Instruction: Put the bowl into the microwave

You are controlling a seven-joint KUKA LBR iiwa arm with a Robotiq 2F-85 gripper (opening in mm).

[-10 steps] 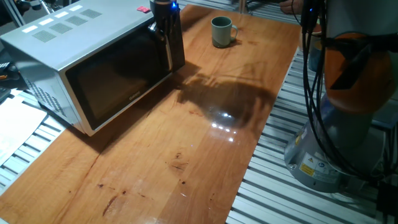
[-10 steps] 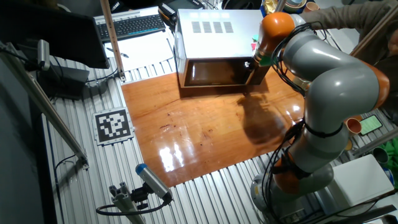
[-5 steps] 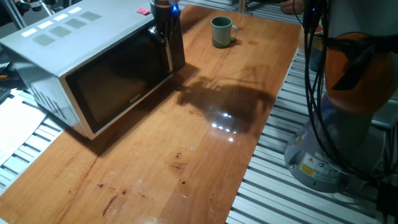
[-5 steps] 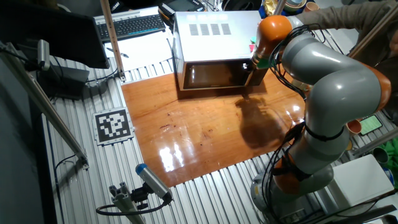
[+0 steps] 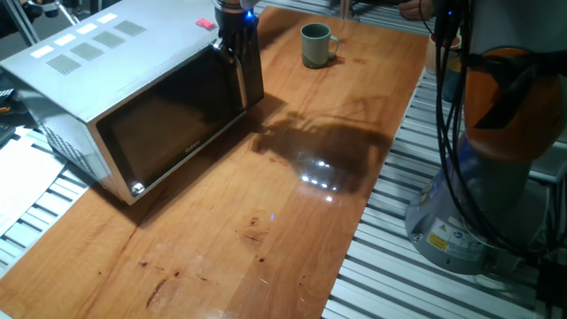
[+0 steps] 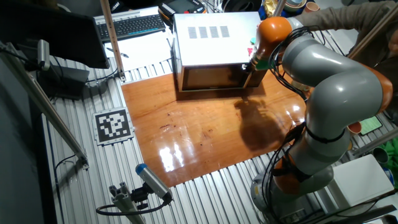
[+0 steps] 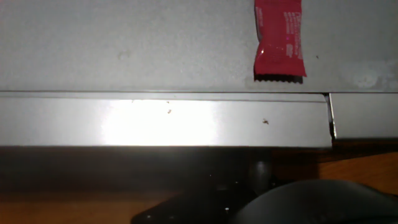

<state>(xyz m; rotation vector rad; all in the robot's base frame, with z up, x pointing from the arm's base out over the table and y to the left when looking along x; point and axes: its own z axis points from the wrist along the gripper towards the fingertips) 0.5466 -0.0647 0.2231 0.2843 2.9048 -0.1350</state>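
Observation:
The bowl (image 5: 314,44), a small grey-green mug with a side handle, stands upright on the wooden table (image 5: 266,221) at the far end, right of the microwave. The microwave (image 5: 115,62) lies at the left with its dark glass door (image 5: 168,120) shut. My gripper (image 5: 232,40) is at the door's handle end, at the microwave's top front corner, also seen in the other fixed view (image 6: 252,65). Its fingers are hidden against the handle. The hand view shows the microwave's top (image 7: 155,50) and the door's upper frame. The bowl is hidden in the other fixed view.
A red packet (image 7: 278,37) lies on the microwave's top near the gripper. A keyboard (image 6: 134,25) and papers lie left of the microwave. My arm's base (image 5: 478,204) stands off the table's right edge. A marker tag (image 6: 113,124) lies on the slatted frame.
The microwave has shifted a little toward the table's middle, and a bright reflection now shows in its door's lower front corner. The door stays shut. The gripper has stayed at the handle end.

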